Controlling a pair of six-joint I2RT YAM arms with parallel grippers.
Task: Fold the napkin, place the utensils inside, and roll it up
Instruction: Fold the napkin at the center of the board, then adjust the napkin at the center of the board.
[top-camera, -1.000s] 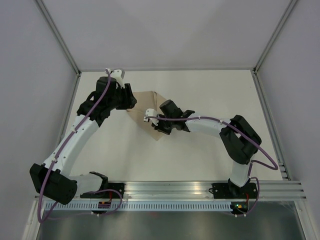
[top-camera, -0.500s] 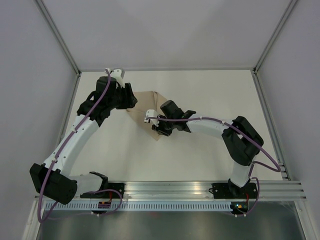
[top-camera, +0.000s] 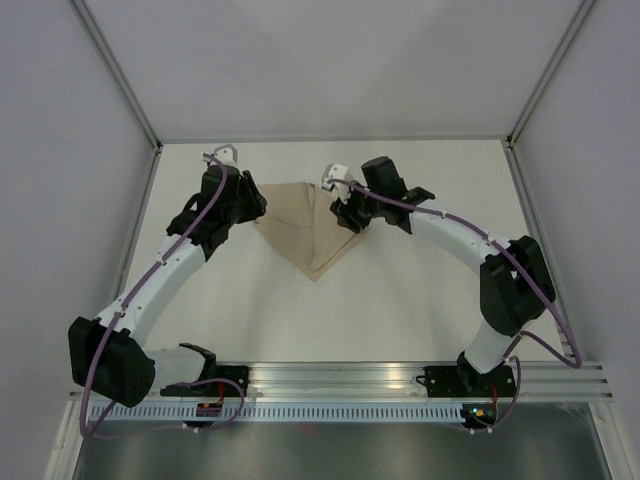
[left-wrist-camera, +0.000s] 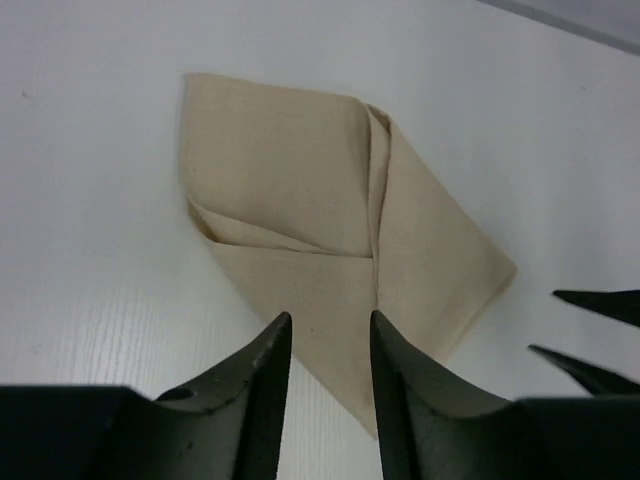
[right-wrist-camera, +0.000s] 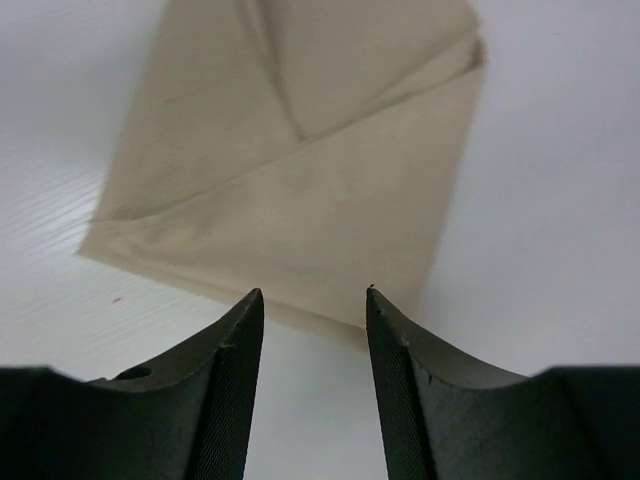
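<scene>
The beige napkin (top-camera: 308, 228) lies flat on the white table, folded with overlapping flaps into a kite shape whose point faces the arms. My left gripper (top-camera: 257, 207) is open and empty at the cloth's left corner; in the left wrist view its jaws (left-wrist-camera: 328, 332) stand apart high above the napkin (left-wrist-camera: 320, 190). My right gripper (top-camera: 346, 217) is open and empty at the cloth's right corner; in the right wrist view it (right-wrist-camera: 313, 302) hovers just off the edge of the napkin (right-wrist-camera: 300, 170). The fork with the teal handle is not in view.
Grey walls with metal frame posts (top-camera: 530, 100) close in the white table on three sides. The right gripper's dark fingertips (left-wrist-camera: 590, 300) show at the right edge of the left wrist view. A metal rail (top-camera: 340, 375) runs along the near edge.
My right gripper has moved from over the middle of the napkin to its far right corner, uncovering the cloth. My left gripper has barely moved.
</scene>
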